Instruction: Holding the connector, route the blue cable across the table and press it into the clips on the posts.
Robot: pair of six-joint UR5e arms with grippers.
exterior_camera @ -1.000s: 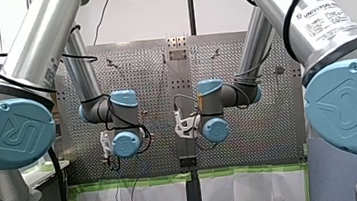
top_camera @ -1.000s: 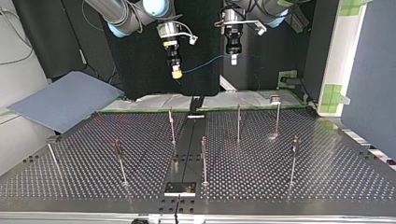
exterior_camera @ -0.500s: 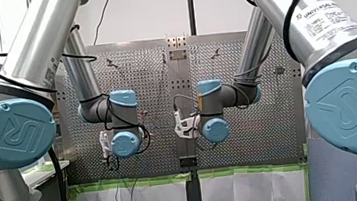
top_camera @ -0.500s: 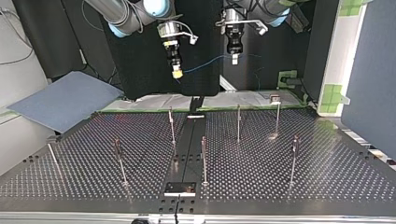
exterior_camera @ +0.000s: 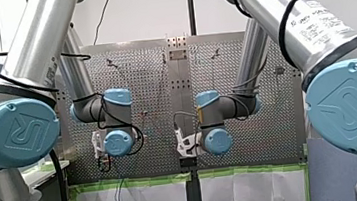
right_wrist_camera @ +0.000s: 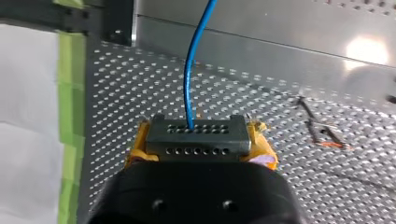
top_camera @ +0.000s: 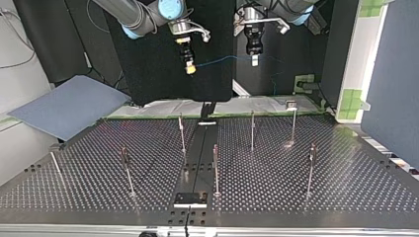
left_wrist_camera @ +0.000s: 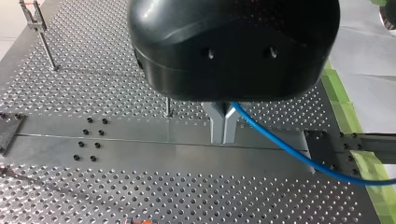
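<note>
High over the table's far edge in the top view, my right gripper (top_camera: 190, 69) and my left gripper (top_camera: 254, 61) hang side by side. The thin blue cable (top_camera: 222, 59) runs between them. In the right wrist view, my right gripper (right_wrist_camera: 196, 137) is shut with its yellow pads (right_wrist_camera: 262, 154) on a dark connector (right_wrist_camera: 196, 135) with rows of holes. The blue cable (right_wrist_camera: 189, 70) leaves its face. In the left wrist view, my left gripper (left_wrist_camera: 223, 136) has its metal fingers shut on the blue cable (left_wrist_camera: 299, 156), which trails off to one side. Several thin posts (top_camera: 252, 129) with clips stand below.
A plain metal strip (top_camera: 200, 158) runs down the middle of the perforated table (top_camera: 346, 187), with a small dark plate (top_camera: 190, 199) at its near end. A grey-blue sheet (top_camera: 69, 106) lies off the table at the top view's left. Green tape (top_camera: 301, 81) marks the far edge.
Both grippers have drifted slightly toward the top view's right, carrying the cable along. Both grips are unchanged.
</note>
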